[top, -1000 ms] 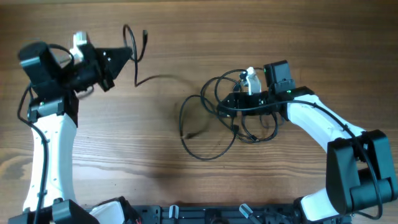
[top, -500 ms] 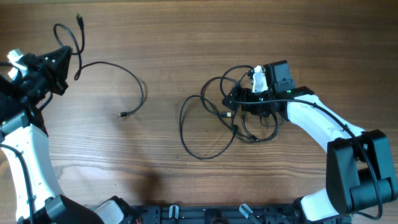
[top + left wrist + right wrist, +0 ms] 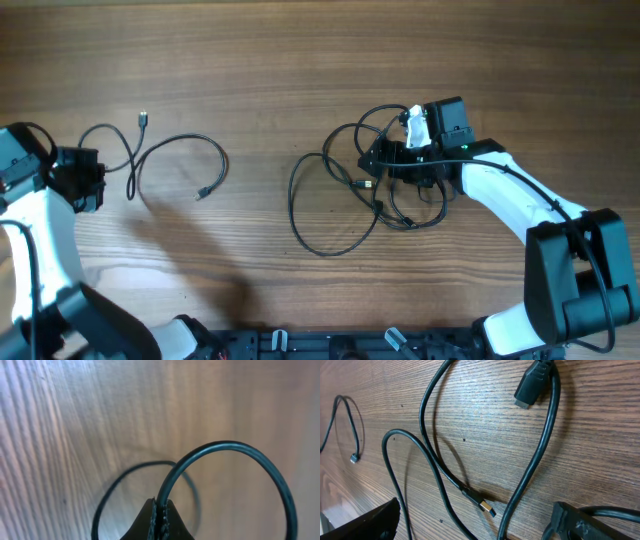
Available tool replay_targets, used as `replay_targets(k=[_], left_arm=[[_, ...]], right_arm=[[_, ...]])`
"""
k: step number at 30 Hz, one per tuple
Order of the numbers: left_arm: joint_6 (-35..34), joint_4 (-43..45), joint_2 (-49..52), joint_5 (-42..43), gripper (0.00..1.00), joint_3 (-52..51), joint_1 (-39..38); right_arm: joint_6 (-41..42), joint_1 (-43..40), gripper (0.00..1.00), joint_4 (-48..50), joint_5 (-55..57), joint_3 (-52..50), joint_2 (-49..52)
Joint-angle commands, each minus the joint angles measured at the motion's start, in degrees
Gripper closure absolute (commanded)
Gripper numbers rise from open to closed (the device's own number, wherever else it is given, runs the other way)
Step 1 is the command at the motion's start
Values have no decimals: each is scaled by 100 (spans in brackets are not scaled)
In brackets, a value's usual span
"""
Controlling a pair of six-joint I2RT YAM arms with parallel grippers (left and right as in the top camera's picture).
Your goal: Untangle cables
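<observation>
Your left gripper [image 3: 161, 519] is clamped on one thin black cable [image 3: 180, 150], looped at the surface's [image 3: 300, 60] left, well apart from the tangle [image 3: 345, 215]. Release it there. Your right gripper [image 3: 392, 163] hangs apart over the tangle; pick a loose plug [image 3: 487, 506] next.

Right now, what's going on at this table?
Two robot arms are untangling cables on a wooden table. The left end effector is shut on a single cable, which lies in loose loops at the table's left side, apart from the rest. The right end effector is open over the tangled pile right of centre, gripping nothing. That pile is not yet sorted.
</observation>
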Motion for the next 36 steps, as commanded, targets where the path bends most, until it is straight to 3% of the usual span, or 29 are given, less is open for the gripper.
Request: replay_targets(k=[1, 2, 3, 4, 7, 8, 14, 16, 17, 18, 19, 22, 24, 27, 28, 30, 32, 35, 36], left_arm=[[387, 254, 544, -339, 91, 24, -245], [632, 498, 699, -321, 78, 24, -332], [898, 710, 774, -278, 54, 26, -382], [1025, 811, 778, -273, 36, 26, -407], [1027, 826, 688, -258, 4, 188, -393], [1027, 767, 651, -260, 0, 269, -396], [999, -234, 179, -256, 3, 1056, -396], [1003, -310, -13, -149, 48, 1080, -400], [1003, -374, -72, -149, 77, 1080, -400], [1003, -461, -107, -149, 91, 1080, -400], [1003, -529, -105, -149, 96, 1078, -402], [1008, -944, 17, -179, 89, 1054, -540], [1054, -1115, 129, -214, 85, 988, -662], [1193, -1451, 179, -190, 93, 970, -658], [1309, -1539, 181, -160, 96, 968, -658], [1635, -1690, 197, 236, 96, 968, -713], [1910, -1744, 219, 396, 82, 968, -839], [2074, -1862, 313, -37, 37, 911, -1366], [2074, -1840, 341, -125, 36, 866, -1541]], right_arm=[[37, -9, 0, 33, 103, 63, 48], [37, -9, 0, 35, 103, 63, 48], [37, -9, 0, 35, 101, 63, 48], [37, -9, 0, 35, 103, 63, 48], [35, -9, 0, 33, 101, 63, 48], [37, -9, 0, 33, 101, 63, 48], [59, -9, 0, 39, 103, 63, 48], [57, -9, 1, 39, 103, 63, 48], [55, -9, 0, 39, 103, 63, 48], [57, -9, 0, 35, 101, 63, 50], [57, -9, 0, 37, 98, 63, 48], [79, -9, 0, 39, 96, 63, 48], [841, -22, 0, 264, -286, 66, 46], [496, 28, 23, 1043, -1690, 122, 44], [551, 90, 23, 981, -1672, 221, 31], [557, 321, 1, 807, -1174, 444, 31], [713, 570, 0, 894, -557, 452, 35], [758, 866, 0, 970, -249, 455, 35], [743, 957, 1, 1003, -236, 455, 35]])
